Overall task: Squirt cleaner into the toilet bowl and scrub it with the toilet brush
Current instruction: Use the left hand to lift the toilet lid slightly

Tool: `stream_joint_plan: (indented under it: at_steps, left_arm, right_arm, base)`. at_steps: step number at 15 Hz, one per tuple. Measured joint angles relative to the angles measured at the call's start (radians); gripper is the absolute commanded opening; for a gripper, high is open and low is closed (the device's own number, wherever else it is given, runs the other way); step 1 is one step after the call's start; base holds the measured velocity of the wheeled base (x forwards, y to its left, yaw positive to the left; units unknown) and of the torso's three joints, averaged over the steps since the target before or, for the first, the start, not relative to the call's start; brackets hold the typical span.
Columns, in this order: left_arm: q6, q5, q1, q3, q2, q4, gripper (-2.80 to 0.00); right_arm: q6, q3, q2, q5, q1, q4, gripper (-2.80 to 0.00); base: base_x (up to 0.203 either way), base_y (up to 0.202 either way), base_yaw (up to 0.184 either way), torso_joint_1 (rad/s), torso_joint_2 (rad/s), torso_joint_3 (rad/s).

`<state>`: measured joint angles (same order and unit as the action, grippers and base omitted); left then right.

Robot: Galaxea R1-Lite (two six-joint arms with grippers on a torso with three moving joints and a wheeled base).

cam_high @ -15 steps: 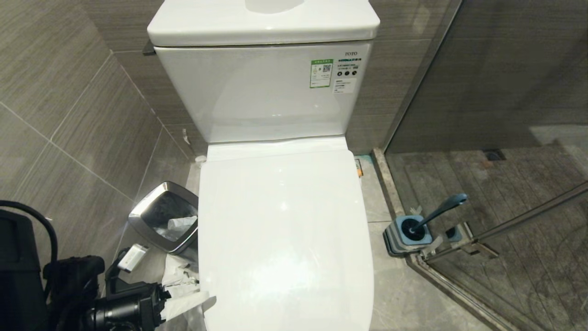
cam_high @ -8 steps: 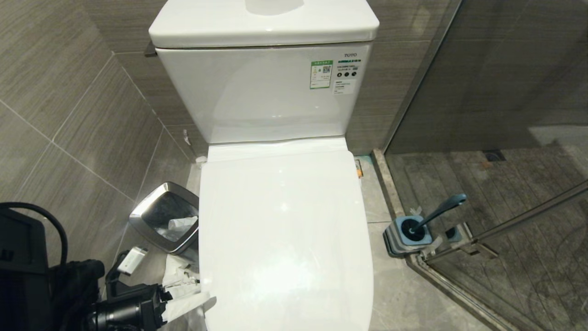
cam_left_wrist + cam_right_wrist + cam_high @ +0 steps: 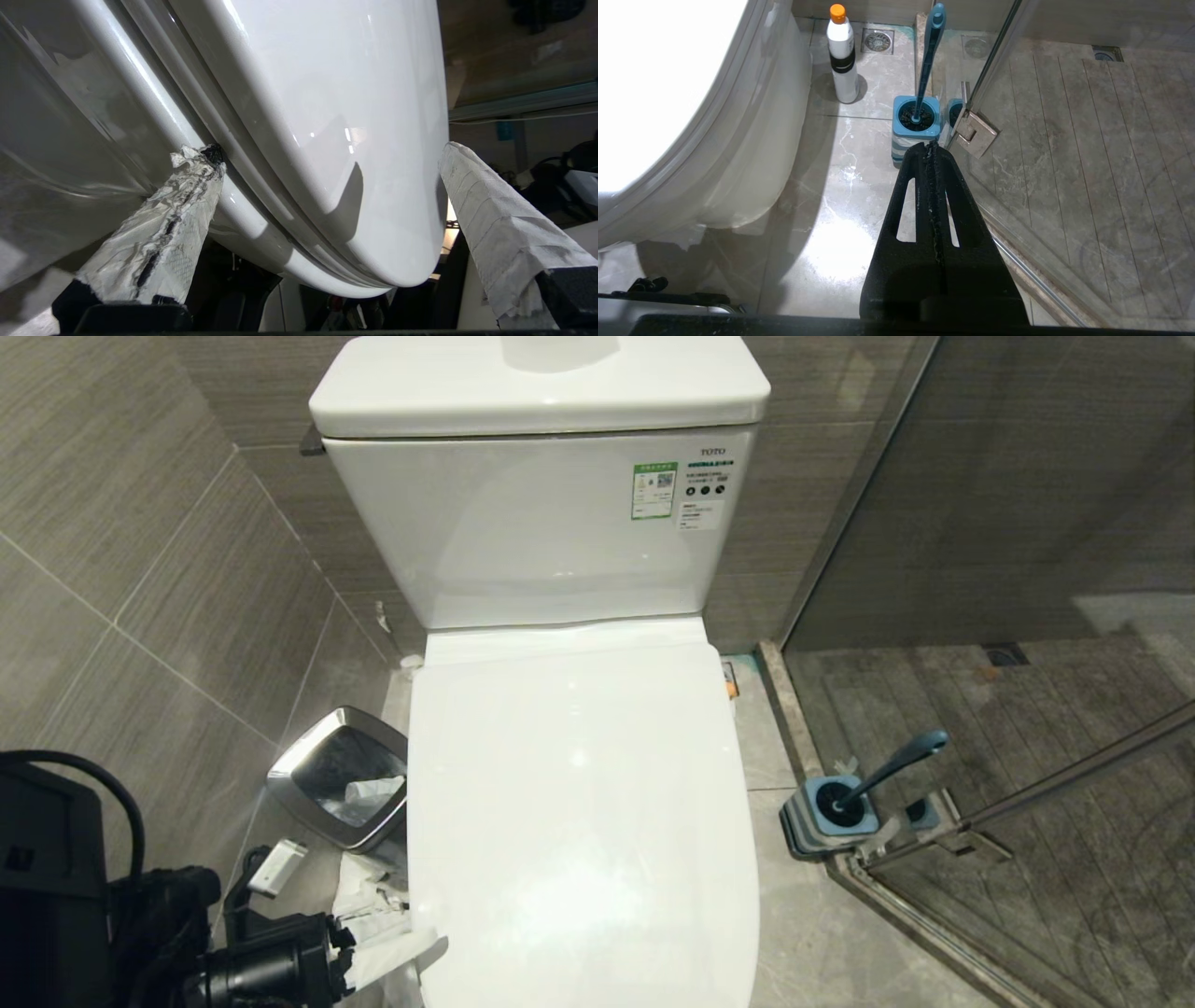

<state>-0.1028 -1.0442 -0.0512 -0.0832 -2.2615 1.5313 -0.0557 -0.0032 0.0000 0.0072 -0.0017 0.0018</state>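
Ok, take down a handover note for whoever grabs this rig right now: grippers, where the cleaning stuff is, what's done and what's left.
Left gripper: open, paper-wrapped fingers straddling the left edge of the closed toilet lid; one finger sits at the seam under the lid.
Right gripper: shut, empty, hanging low to the toilet's right, pointing at the brush holder.
Toilet brush: in its holder on the floor, by the glass shower door.
White bottle with an orange cap: standing on the floor beside the toilet base.
Done: nothing yet; the lid is down, so the bowl is hidden.
Left: lift the lid, squirt cleaner, scrub.
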Motion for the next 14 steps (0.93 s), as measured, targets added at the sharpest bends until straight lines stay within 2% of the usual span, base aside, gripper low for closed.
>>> stream_joint_plan:
  at_steps: [9, 11, 14]
  left_arm:
    - [-0.001, 0.062, 0.053, 0.002, -0.002, 0.0, 0.0]
    - [-0.013, 0.045, 0.085, 0.002, -0.008, -0.014, 0.0]
    - [-0.042, 0.025, 0.084, 0.002, -0.013, -0.013, 0.0]
  right_arm:
    - [0.0, 0.0, 0.0, 0.0, 0.0, 0.0, -2.8]
    - [0.0, 0.0, 0.0, 0.0, -0.001, 0.0, -2.8]
    - [0.0, 0.0, 0.0, 0.0, -0.001, -0.001, -2.8]
  base:
    - [0.0, 0.0, 0.0, 0.0, 0.0, 0.0]
    - [0.0, 0.0, 0.0, 0.01, 0.01, -0.006]
    - [0.0, 0.0, 0.0, 0.0, 0.0, 0.0]
